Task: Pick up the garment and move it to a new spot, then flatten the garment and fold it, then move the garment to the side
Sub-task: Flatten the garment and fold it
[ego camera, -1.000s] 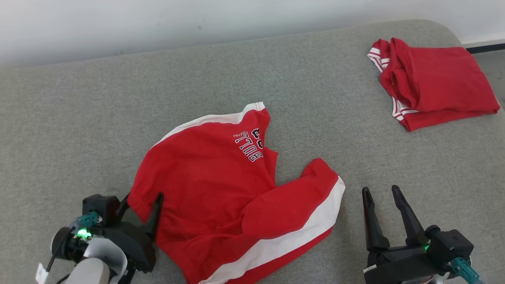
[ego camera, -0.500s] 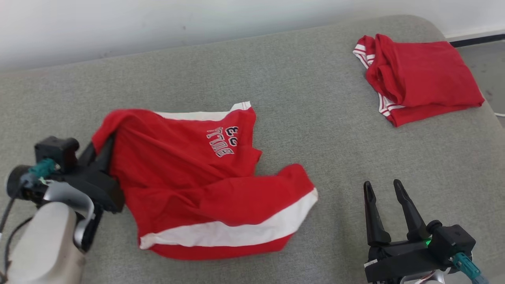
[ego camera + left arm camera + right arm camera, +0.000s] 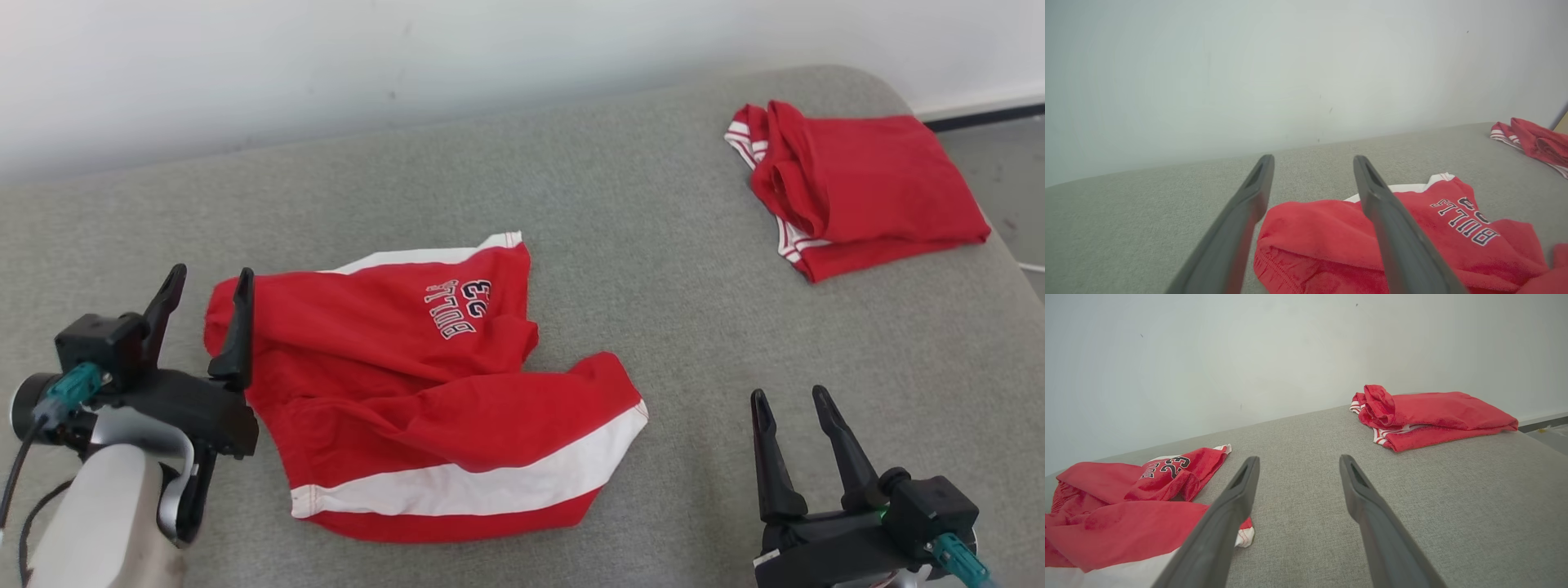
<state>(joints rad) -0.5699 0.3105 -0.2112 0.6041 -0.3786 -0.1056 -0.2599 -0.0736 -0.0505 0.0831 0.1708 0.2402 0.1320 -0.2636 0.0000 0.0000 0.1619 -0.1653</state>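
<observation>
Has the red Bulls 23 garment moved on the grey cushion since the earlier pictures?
Yes. Measured against the folded red garment, the Bulls 23 garment has swung: its left end went away from the robot and slightly farther left.

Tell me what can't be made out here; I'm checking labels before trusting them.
Head view: the crumpled Bulls garment hides its own shape under its folds.
Head view: one finger of the left end effector covers the cloth's edge; contact unclear.
Left wrist view: bottom edge cuts off that garment.
Head view: the folded red garment hides its type within its layers.
</observation>
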